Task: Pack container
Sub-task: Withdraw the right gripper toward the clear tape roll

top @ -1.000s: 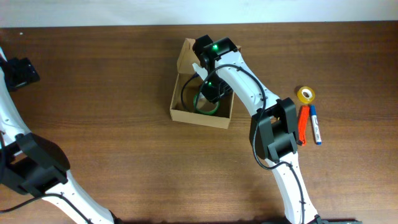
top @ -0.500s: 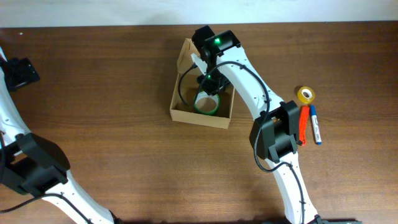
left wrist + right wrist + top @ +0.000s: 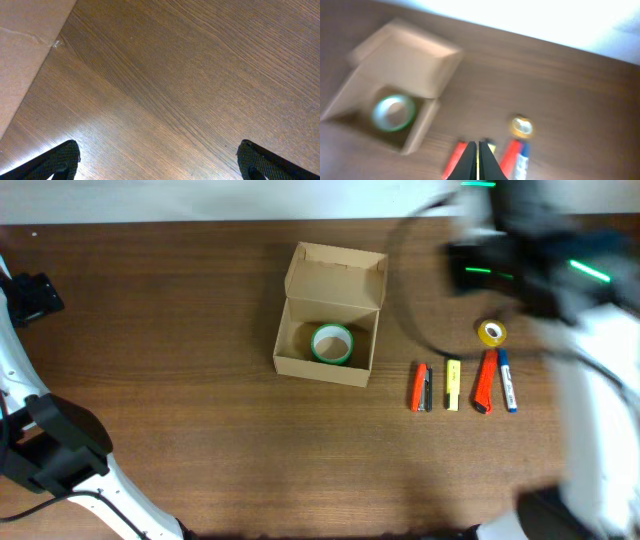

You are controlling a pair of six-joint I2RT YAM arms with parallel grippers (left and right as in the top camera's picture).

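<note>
The container (image 3: 330,315) is a tan cardboard box standing open at the table's middle, its flap lid tipped back. A green tape roll (image 3: 332,344) lies flat inside it. In the right wrist view the container (image 3: 395,65) and the green tape roll (image 3: 394,113) show blurred at the left. My right gripper (image 3: 478,150) is shut and empty, high above the tools and well to the right of the box. The right arm (image 3: 530,265) is a blur at the upper right of the overhead view. My left gripper (image 3: 157,162) is open over bare wood at the table's far left.
A yellow tape roll (image 3: 490,333) lies right of the box. Below it lie several things in a row: a red-and-black stapler (image 3: 421,387), a yellow marker (image 3: 452,385), a red utility knife and a blue marker (image 3: 507,380). A tan surface (image 3: 25,50) fills the left wrist view's upper left.
My right gripper has let go of the green tape roll in the box, shut, and swung up and away to the right. The left arm has not moved.
</note>
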